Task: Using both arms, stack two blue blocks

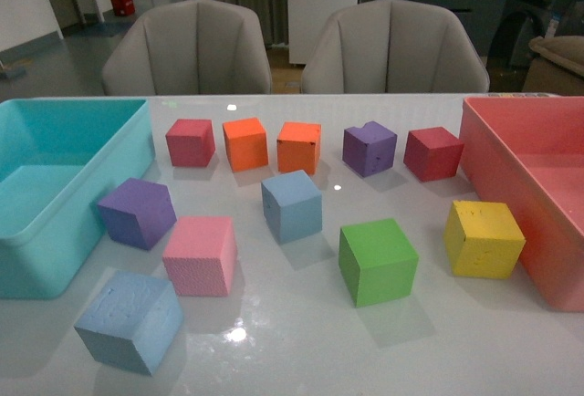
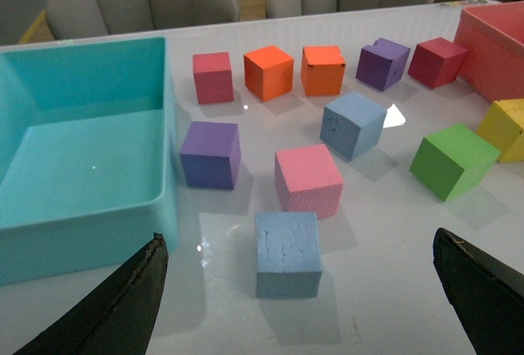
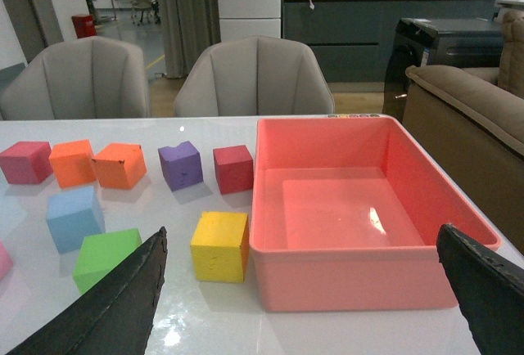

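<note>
Two pale blue blocks lie apart on the white table. One blue block [image 1: 129,320] is at the front left, also in the left wrist view [image 2: 286,253], lying ahead of the spread fingers of my left gripper [image 2: 299,302], which is open and empty. The other blue block [image 1: 292,205] sits mid-table, seen in the left wrist view [image 2: 353,124] and the right wrist view [image 3: 74,217]. My right gripper [image 3: 303,306] is open and empty, facing the pink bin [image 3: 348,281]. Neither arm shows in the front view.
A turquoise bin [image 1: 55,259] stands at the left, the pink bin [image 1: 511,154] at the right. Around the blue blocks lie a purple cube [image 1: 137,213], pink cube [image 1: 200,255], green cube [image 1: 378,261], yellow cube [image 1: 484,238], and a back row of red, orange and purple cubes.
</note>
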Controlling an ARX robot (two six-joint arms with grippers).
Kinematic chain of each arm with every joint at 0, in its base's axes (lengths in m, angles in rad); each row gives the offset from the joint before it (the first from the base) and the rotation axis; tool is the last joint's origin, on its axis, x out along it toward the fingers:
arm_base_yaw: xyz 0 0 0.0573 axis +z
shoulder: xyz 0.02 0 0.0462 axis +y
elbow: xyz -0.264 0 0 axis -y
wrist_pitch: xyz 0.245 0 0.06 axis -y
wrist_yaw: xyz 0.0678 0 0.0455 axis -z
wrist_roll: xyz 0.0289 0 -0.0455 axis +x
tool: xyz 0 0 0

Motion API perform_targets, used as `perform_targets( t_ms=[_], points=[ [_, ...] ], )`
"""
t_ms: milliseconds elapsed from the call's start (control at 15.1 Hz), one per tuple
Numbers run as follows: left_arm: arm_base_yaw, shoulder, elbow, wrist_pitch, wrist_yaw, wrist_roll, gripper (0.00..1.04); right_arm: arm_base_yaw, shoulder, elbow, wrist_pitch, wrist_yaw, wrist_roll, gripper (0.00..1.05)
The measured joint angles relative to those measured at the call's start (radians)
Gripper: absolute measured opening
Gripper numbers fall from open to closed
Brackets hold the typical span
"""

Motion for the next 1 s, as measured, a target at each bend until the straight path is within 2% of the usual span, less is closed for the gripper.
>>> perform_targets(
  t_ms=[133,266,398,531,996],
  points=[
    [-0.063,0.389,0.056,0.326,-0.024,0.0,0.98,0.0,0.0,0.0,0.0,0.0,0.0,0.98],
    [-0.107,0.753,0.16,0.534,-0.058,0.0,0.98,0.0,0.0,0.0,0.0,0.0,0.0,0.98],
    [-0.123,0.99,0.19,0.552,-0.065,-0.007,0.98,0.0,0.0,0.0,0.0,0.0,0.0,0.98],
    [-0.113,1.113,0.22,0.549,-0.063,-0.012,0.98,0.0,0.0,0.0,0.0,0.0,0.0,0.98],
    [-0.047,1.295,0.299,0.577,-0.044,-0.036,0.98,0.0,0.0,0.0,0.0,0.0,0.0,0.98]
  ],
)
